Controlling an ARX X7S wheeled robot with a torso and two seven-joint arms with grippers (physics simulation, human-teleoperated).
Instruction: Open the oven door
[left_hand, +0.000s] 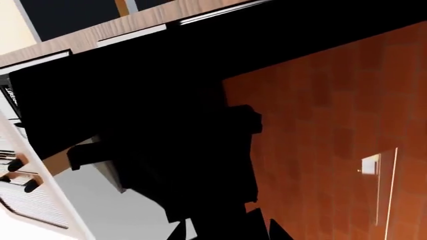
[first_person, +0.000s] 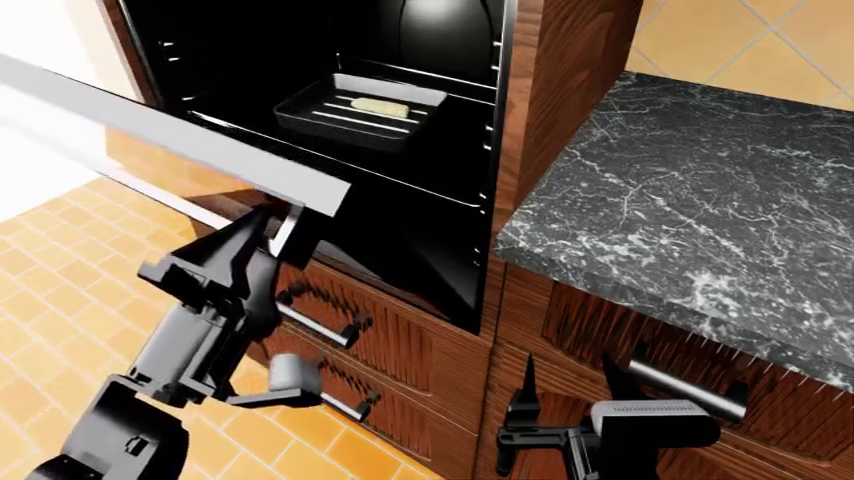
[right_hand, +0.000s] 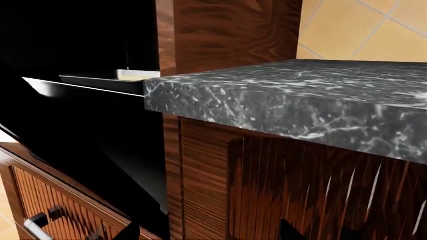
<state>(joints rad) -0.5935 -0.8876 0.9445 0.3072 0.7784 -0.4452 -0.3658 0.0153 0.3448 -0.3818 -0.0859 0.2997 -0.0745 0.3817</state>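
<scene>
Head view: oven door (first_person: 160, 130) partly open, still tilted up. Stiff, heavy, hinged, glass-fronted; best gripped along its bar handle. Left pincer (first_person: 254, 235) under its edge, spread unclear; right pincer (first_person: 561, 385) open, idle.

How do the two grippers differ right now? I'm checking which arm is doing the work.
The left gripper is raised to the oven door, under its lowered edge; the right gripper hangs low before the drawer fronts, touching nothing. The right gripper's fingers are spread; the left's state is unclear. Both are dark and point upward.
</scene>
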